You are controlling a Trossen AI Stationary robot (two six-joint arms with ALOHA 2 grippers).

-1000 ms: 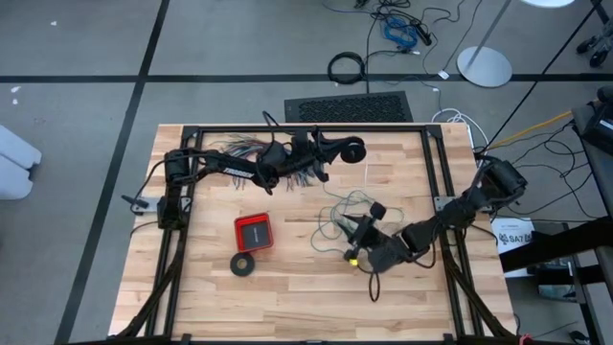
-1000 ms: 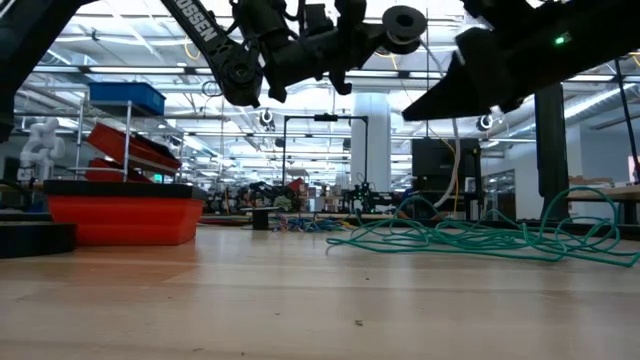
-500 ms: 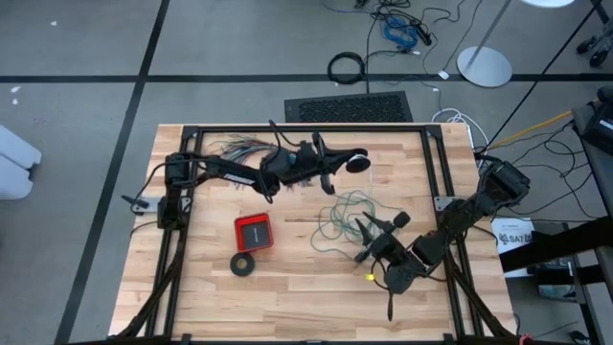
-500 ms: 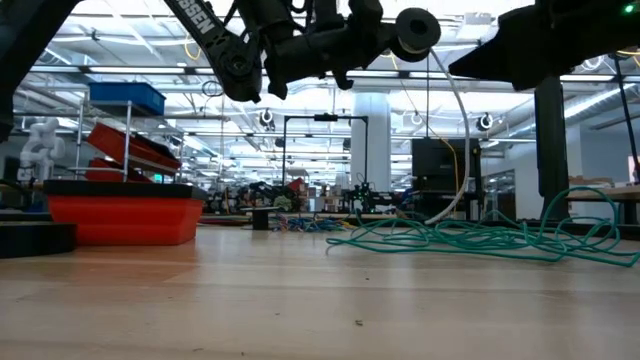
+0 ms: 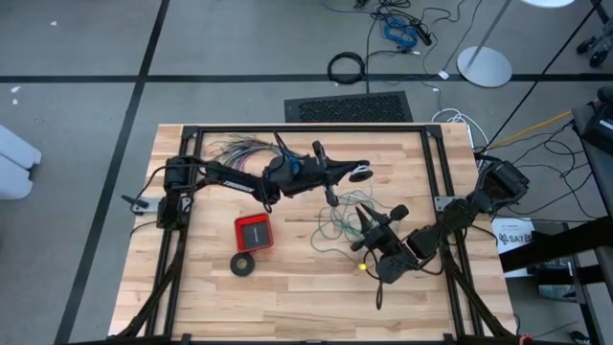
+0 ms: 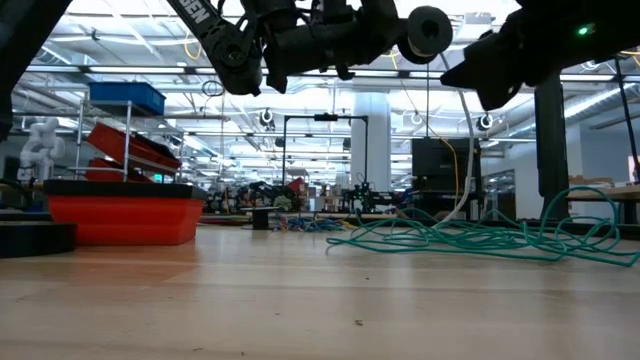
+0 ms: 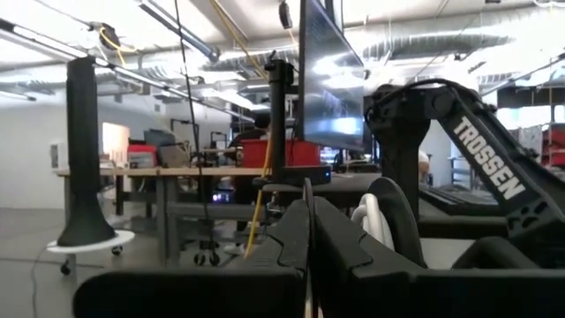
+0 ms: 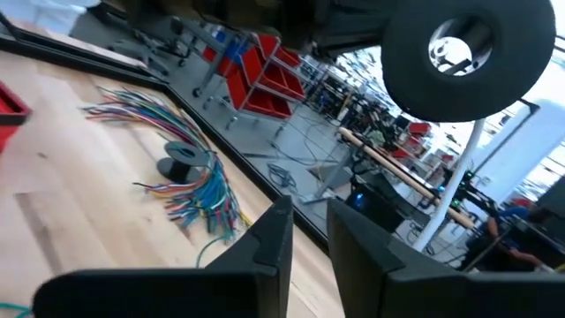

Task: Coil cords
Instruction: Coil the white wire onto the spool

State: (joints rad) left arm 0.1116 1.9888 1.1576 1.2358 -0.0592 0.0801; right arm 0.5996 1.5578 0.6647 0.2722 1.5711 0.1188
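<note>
Now left pincer [image 5: 356,172], frame centre, pinched shut on white cord's [image 6: 464,170] black spool [image 6: 428,30]; right pincer [image 5: 375,217] narrowly parted, empty. Teal wire [image 5: 337,222] tangled on worktop [image 5: 297,287], centre-right: light, floppy, springy; grab near an end.

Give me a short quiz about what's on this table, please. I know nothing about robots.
1. True or false: the teal wire is neatly coiled.
2. The black round piece is: A on the table; B lifted by the left gripper; C inside the red box.
3. What lies on the table beside the red box?
Key: 1 false, it is a loose tangle. 2 B. 3 a black ring.
</note>
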